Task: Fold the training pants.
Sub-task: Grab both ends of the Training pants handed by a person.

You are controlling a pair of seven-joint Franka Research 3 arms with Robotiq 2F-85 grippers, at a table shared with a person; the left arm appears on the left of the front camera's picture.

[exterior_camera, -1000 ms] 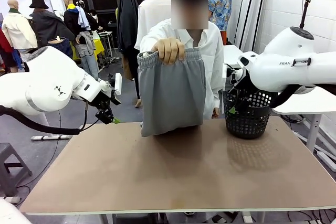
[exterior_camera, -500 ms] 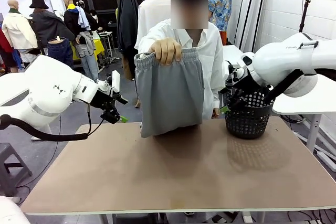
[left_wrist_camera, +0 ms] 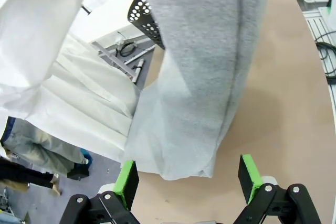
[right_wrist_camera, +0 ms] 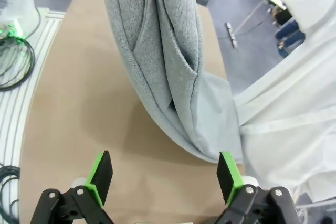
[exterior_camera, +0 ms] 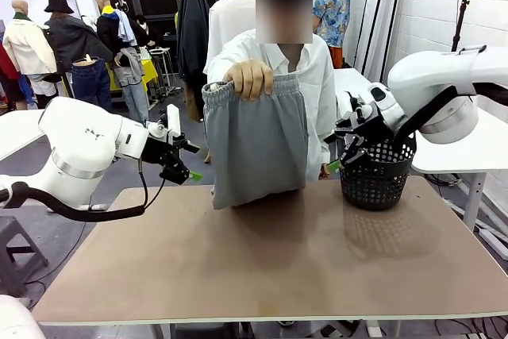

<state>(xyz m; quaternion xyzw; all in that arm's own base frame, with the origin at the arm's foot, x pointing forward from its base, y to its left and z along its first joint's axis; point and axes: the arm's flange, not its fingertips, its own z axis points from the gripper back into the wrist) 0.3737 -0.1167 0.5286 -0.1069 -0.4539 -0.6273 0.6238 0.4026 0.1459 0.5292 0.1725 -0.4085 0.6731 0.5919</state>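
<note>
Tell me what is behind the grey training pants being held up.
The person's white shirt shows above and beside the training pants, held at the waistband by one hand. The torso's middle and the far edge of the table there are covered.

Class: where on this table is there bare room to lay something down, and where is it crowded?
Bare: the near half of the table, from its front edge to the hem of the training pants and the black basket. Crowded: the far edge, where the pants hang between the left gripper and right gripper.
</note>
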